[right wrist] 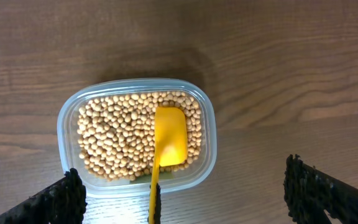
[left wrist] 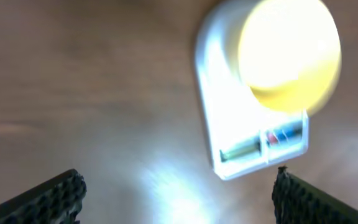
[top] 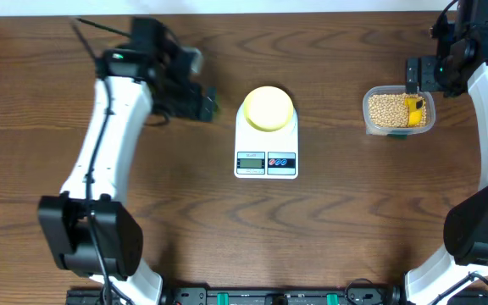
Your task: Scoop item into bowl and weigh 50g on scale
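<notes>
1. We see the left gripper (left wrist: 179, 202) with jaws wide and empty, the white scale (left wrist: 229, 124) at its view's upper right.
2. The right gripper (right wrist: 188, 199) hangs equally wide and empty above the clear tub (right wrist: 209, 134).
3. The soybeans (right wrist: 117, 140) fill that tub, upper right overhead, with a yellow scoop (right wrist: 169, 137) lying on them.
4. The pale yellow bowl (top: 268, 108) sits on the scale, mid-frame.

No text is legible; the display (top: 251, 161) and buttons (top: 281, 161) on the scale (top: 266, 144) are too small and blurred.
</notes>
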`<state>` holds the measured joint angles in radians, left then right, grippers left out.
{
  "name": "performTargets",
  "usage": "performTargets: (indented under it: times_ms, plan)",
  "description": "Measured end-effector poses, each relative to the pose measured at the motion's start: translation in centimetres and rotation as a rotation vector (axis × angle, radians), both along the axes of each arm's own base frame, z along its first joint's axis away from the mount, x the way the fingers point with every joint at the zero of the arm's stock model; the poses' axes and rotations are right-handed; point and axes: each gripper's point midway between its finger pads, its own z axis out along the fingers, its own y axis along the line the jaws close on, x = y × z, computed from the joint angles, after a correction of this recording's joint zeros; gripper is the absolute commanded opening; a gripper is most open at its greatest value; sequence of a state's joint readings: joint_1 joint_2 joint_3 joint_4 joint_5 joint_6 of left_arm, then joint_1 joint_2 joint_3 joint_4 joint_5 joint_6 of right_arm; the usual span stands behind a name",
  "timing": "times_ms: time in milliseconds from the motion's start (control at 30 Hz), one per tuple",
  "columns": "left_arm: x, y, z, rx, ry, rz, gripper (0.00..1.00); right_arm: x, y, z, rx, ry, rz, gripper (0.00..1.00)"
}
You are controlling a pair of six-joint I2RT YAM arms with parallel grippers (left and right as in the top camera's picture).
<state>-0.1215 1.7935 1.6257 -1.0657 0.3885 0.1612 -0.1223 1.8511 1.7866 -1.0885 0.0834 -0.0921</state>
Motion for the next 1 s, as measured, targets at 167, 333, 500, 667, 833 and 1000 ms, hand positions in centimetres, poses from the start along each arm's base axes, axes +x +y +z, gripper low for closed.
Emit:
performTargets:
  times_ms: [167, 333, 500, 667, 833, 1000]
  plan:
    - [-5.6, -4.5, -3.4, 0.01, 0.162, -0.163, 0.98, 0.0, 0.0, 0.0, 0.0, 0.0, 0.0, 0.99]
    - [-10.3, -9.1, -5.7, 0.038, 0.221, -0.385, 0.98, 0.0, 0.0, 0.0, 0.0, 0.0, 0.0, 0.99]
    - [-12.1, -13.2, -6.8, 0.037, 0.146, -0.559, 0.98, 0.0, 0.0, 0.0, 0.0, 0.0, 0.0, 0.99]
    - [-12.0, -15.9, -7.5, 0.018, 0.054, -0.653, 0.98, 0.0, 0.0, 0.0, 0.0, 0.0, 0.0, 0.99]
    - [-12.0, -16.4, -9.5, 0.021, 0.083, -0.686, 0.98, 0.0, 0.0, 0.0, 0.0, 0.0, 0.0, 0.99]
    - [-12.9, -16.0, -12.0, 0.049, 0.227, -0.726, 0.98, 0.0, 0.0, 0.0, 0.0, 0.0, 0.001, 0.99]
